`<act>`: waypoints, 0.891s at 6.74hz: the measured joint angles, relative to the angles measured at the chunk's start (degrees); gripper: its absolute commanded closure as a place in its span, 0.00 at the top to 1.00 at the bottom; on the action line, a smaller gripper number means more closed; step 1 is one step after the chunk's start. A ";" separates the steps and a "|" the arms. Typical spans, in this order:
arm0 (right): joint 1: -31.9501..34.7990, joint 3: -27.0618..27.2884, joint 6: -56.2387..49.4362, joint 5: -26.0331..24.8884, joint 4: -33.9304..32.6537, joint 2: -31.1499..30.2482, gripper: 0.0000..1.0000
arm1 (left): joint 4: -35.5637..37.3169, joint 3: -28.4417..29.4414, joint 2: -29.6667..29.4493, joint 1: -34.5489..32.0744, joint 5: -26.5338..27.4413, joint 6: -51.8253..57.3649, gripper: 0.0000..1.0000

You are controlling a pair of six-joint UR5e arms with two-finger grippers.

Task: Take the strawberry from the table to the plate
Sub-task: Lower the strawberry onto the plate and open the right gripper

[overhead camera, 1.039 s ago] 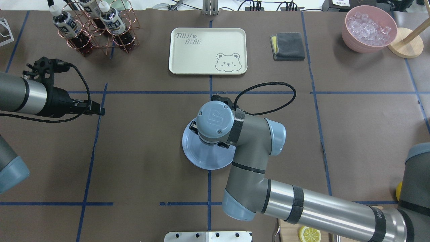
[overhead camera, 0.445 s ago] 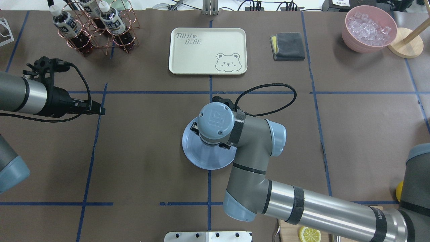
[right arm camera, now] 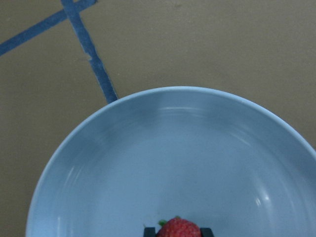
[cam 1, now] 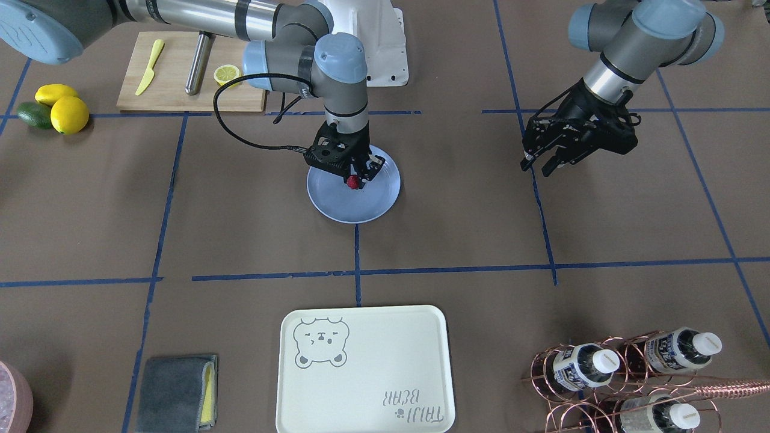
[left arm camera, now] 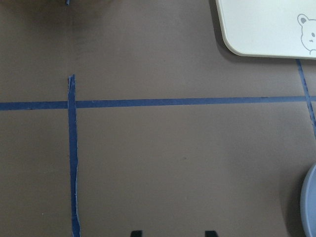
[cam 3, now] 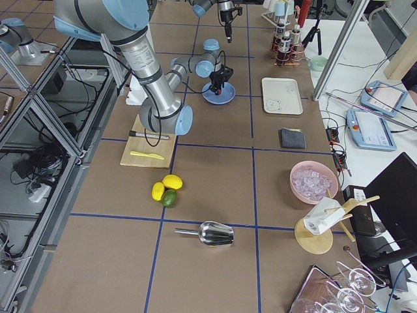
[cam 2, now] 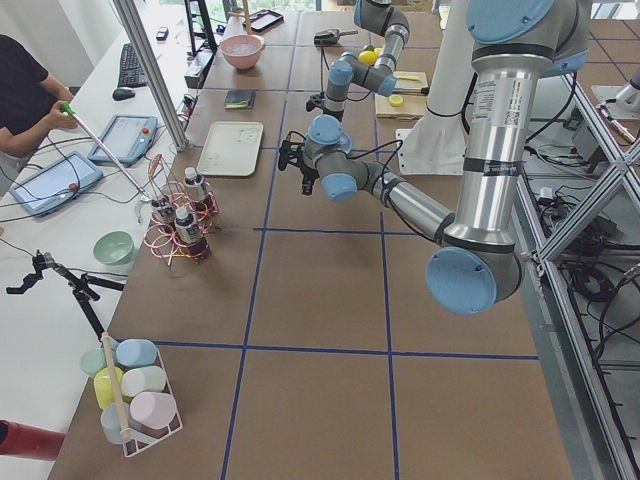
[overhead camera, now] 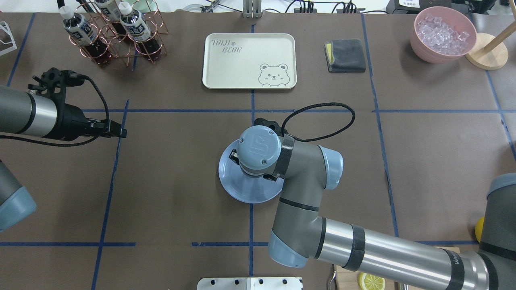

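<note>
My left end effector [overhead camera: 120, 133] hovers over the left part of the surface [overhead camera: 177, 169], well apart from every object. Its fingertips [left arm camera: 136, 233] are spread, with only brown paper and blue tape showing between them in the wrist view. Past it, at the far left corner, stands a copper wire rack [overhead camera: 128, 56] with capped bottles in it. Toward the middle, the cream tray [overhead camera: 249, 60] with the bear drawing lies flat on the far side, just beyond a blue tape line. Nearer to me, at the centre, sits the pale blue plate [overhead camera: 242, 190]. My right arm reaches in over it and hides most of it from overhead. My right end effector [cam 1: 356, 178] points straight down above the plate and is closed on the strawberry [right arm camera: 178, 228]. A dark pad [right arm camera: 208, 231] presses each side of the red berry. The berry is over the plate's inner area, near the middle of it, and I cannot tell whether it touches the glaze. Further right, a folded grey cloth [overhead camera: 346, 54] lies on the far side. A pink bowl [overhead camera: 419, 45] of ice cubes stands at the far right corner. A lemon half [overhead camera: 371, 280] sits at the near edge, beside my right arm.
</note>
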 measured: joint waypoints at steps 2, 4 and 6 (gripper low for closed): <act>0.00 -0.04 -0.16 -0.03 -0.03 -0.01 0.00 | 0.00 0.05 -0.05 0.03 0.00 -0.04 0.53; -0.01 -0.12 -0.26 -0.03 -0.03 -0.01 0.00 | 0.00 0.06 -0.06 0.03 0.00 -0.02 0.54; -0.01 -0.44 -0.35 -0.03 -0.03 0.04 0.44 | 0.00 0.06 -0.06 0.03 0.00 -0.08 0.54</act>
